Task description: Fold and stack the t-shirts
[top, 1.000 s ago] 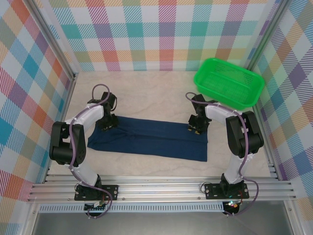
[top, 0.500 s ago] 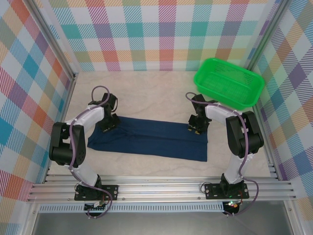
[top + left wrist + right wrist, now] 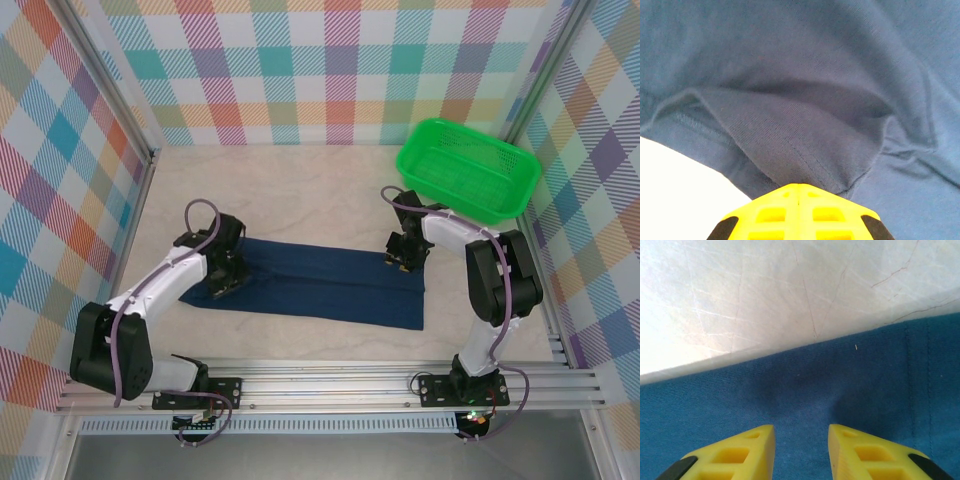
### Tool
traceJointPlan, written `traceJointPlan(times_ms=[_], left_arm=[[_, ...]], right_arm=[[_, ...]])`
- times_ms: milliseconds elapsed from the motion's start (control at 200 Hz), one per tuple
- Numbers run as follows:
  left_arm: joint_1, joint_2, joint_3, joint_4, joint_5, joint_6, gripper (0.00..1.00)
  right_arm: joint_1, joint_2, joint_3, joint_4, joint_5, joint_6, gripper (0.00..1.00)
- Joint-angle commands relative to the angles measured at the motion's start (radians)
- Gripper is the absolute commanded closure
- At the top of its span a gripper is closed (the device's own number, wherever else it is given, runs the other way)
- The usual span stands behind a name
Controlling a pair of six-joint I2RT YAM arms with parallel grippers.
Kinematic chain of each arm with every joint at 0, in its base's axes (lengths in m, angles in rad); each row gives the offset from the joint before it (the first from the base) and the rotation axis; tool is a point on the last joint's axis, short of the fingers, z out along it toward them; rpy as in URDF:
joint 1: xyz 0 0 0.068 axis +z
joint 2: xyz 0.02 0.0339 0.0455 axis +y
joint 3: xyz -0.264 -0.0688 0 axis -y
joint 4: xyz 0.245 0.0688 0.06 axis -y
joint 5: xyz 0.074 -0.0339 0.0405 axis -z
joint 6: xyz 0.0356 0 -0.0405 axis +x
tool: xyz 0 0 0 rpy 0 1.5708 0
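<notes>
Left gripper [image 3: 799,187] pinches navy t-shirt [image 3: 790,60]

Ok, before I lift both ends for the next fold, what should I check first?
1. Left hand shut on the t-shirt: ok, a pinch of cloth sits at its closed fingertips.
2. Right hand gripping cloth: not ok, its fingers stand apart over the shirt's far edge with nothing pinched.
3. Shirt lying as a flat long band on the table: not ok, its left end is rumpled and lifted at the left hand.
4. Green basket apart from the shirt: ok, it sits at the far right corner.
5. How many layers the left hand has pinched: cannot tell.
</notes>
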Motion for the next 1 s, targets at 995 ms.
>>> traceJointPlan(times_ms=[995], left_arm=[[-0.123, 0.014, -0.128, 0.103, 0.083, -0.124, 0.68]], right_arm=[[0.007, -0.093, -0.079, -0.011, -0.014, 0.014, 0.66]])
